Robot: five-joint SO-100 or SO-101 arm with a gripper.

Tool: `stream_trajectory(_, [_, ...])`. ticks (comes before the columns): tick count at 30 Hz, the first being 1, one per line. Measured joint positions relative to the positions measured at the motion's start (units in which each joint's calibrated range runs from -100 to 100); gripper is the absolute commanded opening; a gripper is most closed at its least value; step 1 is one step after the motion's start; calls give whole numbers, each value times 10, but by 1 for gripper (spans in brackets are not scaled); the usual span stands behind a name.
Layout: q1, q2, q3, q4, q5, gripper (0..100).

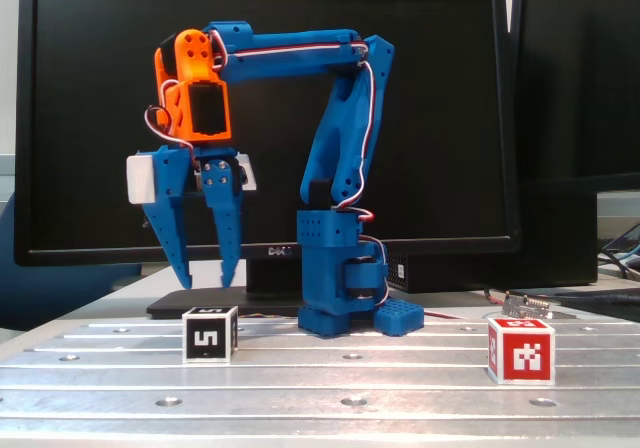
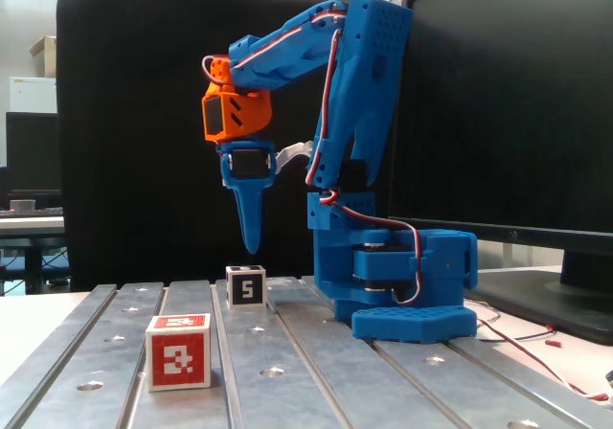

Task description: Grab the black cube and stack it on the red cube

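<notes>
Arm: the blue arm (image 1: 345, 168) stands on the metal table (image 1: 400, 378), in front of a big black monitor (image 1: 440, 88). Its orange wrist (image 1: 195, 108) points the gripper straight down.

Gripper: the gripper (image 1: 205, 280) hangs in the air above the black cube. Its two blue fingers are spread apart, with a clear gap between the tips. It holds nothing.

Black cube: the black cube (image 1: 209, 334) sits flat on the table, right under the gripper in a fixed view. In a fixed view from the side, the black cube (image 2: 245, 286) sits just below the finger tip and a little toward the camera. Nothing touches it.

Red cube: the red cube (image 1: 521, 349) sits on the table too, well apart from the black cube, on the right in a fixed view. In a fixed view from the side, the red cube (image 2: 178, 351) is near the camera.

Step now: the grab is not done yet. The gripper has to go down around the black cube.

What could go wrong: if the gripper comes down a bit off, a finger tip could land on top of the cube or push it away. If it closes too high, it may only pinch the top edge, and the cube could slip out on the way. The red cube's top is small, so a crooked drop could make the black cube fall off.
</notes>
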Motion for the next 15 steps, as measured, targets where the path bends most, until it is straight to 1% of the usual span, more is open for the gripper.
stream_trajectory(4, [-5,0,0,0,0,24])
stream_trajectory(15, [-11,0,0,-40,0,29])
